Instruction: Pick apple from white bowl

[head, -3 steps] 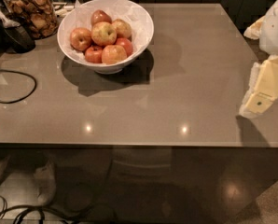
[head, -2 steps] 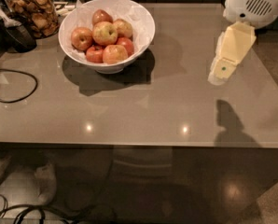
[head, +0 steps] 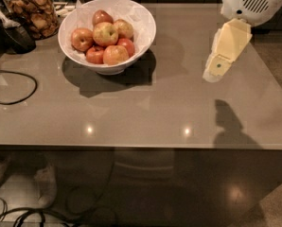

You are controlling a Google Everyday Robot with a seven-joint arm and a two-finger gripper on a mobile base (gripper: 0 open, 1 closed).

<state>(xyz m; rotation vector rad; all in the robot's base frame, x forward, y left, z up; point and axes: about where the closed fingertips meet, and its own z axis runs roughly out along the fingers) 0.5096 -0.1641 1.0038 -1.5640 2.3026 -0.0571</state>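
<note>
Gripper [head: 216, 69] above the table's [head: 141, 112] right side; apple [head: 105, 33] sits in the bowl.
Nearest you, a black cable [head: 35, 82] loops at the left edge. The gripper hangs tilted, well apart from the white bowl [head: 113, 68]; you can't make out its grip state. Farther back, the apple tops the pile, with a jar [head: 34, 11] beyond.
</note>
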